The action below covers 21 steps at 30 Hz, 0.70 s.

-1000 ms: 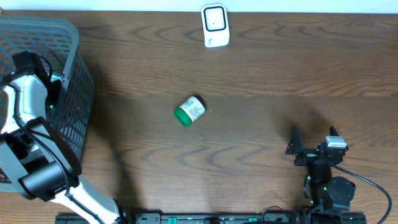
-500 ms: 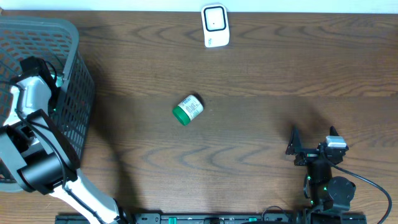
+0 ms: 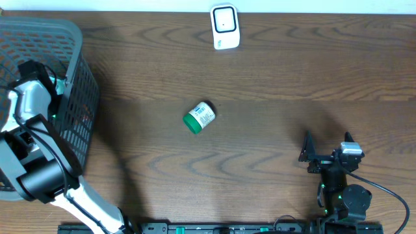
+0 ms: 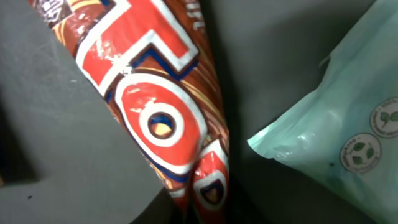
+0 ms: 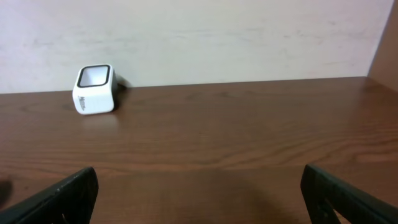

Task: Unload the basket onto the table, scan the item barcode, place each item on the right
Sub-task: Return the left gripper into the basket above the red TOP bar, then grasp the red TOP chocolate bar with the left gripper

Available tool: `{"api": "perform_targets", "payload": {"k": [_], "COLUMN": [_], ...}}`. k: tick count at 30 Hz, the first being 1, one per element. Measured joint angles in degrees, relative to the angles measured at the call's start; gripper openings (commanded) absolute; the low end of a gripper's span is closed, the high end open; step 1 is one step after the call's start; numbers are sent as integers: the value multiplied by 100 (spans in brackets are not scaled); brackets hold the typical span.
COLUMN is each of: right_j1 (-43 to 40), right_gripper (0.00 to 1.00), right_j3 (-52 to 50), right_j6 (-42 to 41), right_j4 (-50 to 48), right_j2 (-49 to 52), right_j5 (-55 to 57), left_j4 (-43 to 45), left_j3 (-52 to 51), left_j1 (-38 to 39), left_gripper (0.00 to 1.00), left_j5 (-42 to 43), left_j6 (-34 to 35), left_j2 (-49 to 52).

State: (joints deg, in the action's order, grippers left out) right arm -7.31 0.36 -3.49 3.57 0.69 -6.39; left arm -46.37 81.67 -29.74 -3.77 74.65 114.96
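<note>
Basket: sitting on the counter (image 3: 273,78) at its far left corner, basket (image 3: 77,40) wall facing the middle.
Left arm: over the rim, the left arm (image 3: 29,104) reaches down inside the basket.
In the basket: packet (image 4: 155,112) on the left, pouch (image 4: 336,124) just beside it on the right.
Scanner: scanner (image 3: 225,27) at the far edge, centre.
Bottle: bottle (image 3: 198,117) on its side mid-counter, well in front of the scanner.
Right pincer: right pincer (image 3: 326,148) at the near right, well apart from the bottle.
</note>
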Motion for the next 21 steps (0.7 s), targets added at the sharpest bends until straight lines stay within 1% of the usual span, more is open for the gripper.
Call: {"api": "perform_targets", "payload": {"k": [2,3,4,8,12,15,21], "right_j1": [0,0,0,0,0,0,0], "right_gripper": [99,99,99,99,99,99,99], "right_j3": [0,0,0,0,0,0,0], "right_j6": [-2,-2,0,0,-2,-2,-2], "right_j4": [0,0,0,0,2,0,-2], "right_j2": [0,0,0,0,0,0,0], "right_j5": [2,2,0,0,0,2,2], "left_j4": [11,11,15,4,33,68,181], "left_j3": [0,-2,-9,-74,-76,-63,-63], "left_j1": [-83,-125,-179,-380,-612,-734,-525], "left_gripper": [19,14,13,12,12,12,12], "left_j5": [186,262,361,629,846,1005,1578], "left_j6": [-243,-337,-450,-769,-905,-935,-997], "left_j2": [-28,-42,-76,-555,-1644,-2798,-4395]}}
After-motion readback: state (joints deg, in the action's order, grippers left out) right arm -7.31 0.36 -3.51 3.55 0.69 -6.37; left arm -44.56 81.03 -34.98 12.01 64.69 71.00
